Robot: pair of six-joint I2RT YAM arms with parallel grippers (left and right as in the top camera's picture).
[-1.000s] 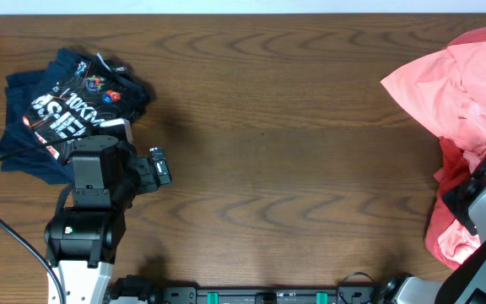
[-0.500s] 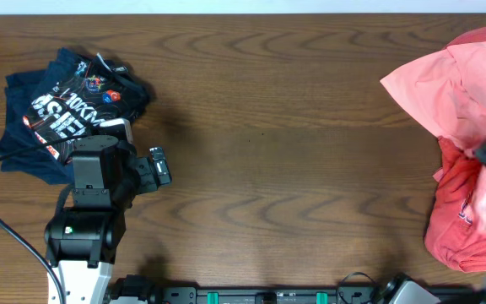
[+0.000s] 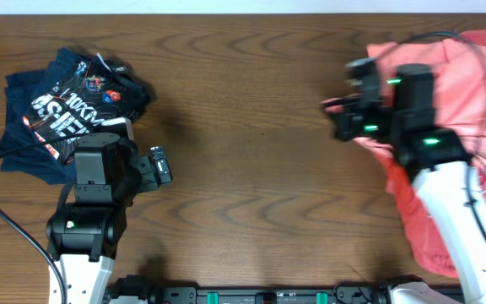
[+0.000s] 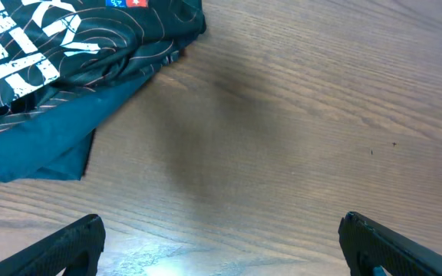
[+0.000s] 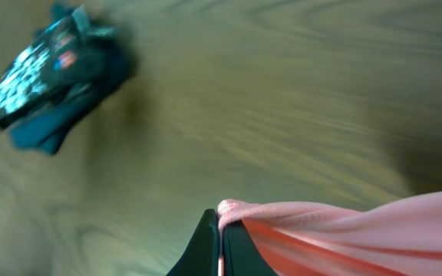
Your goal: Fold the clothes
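The light salmon-pink shirt [image 3: 471, 76] lies bunched at the table's right side. My right gripper [image 3: 339, 118] is shut on its edge and holds that edge out to the left, above the wood. In the right wrist view the jaws [image 5: 222, 227] pinch a pink fold [image 5: 336, 234] that trails off to the right. My left gripper [image 3: 160, 165] is open and empty over bare wood at the left. Its fingers show at the bottom corners of the left wrist view [image 4: 221, 249].
Navy-black garments with white "10KM" print [image 3: 66, 105] lie piled at the far left, and also show in the left wrist view [image 4: 67, 61] and the right wrist view [image 5: 56, 73]. Darker coral-red cloth with a print [image 3: 429, 228] lies under my right arm at the lower right.
My right arm has swung from the lower right edge up and left, dragging the pink shirt's edge toward the table's middle. The left arm has not moved.
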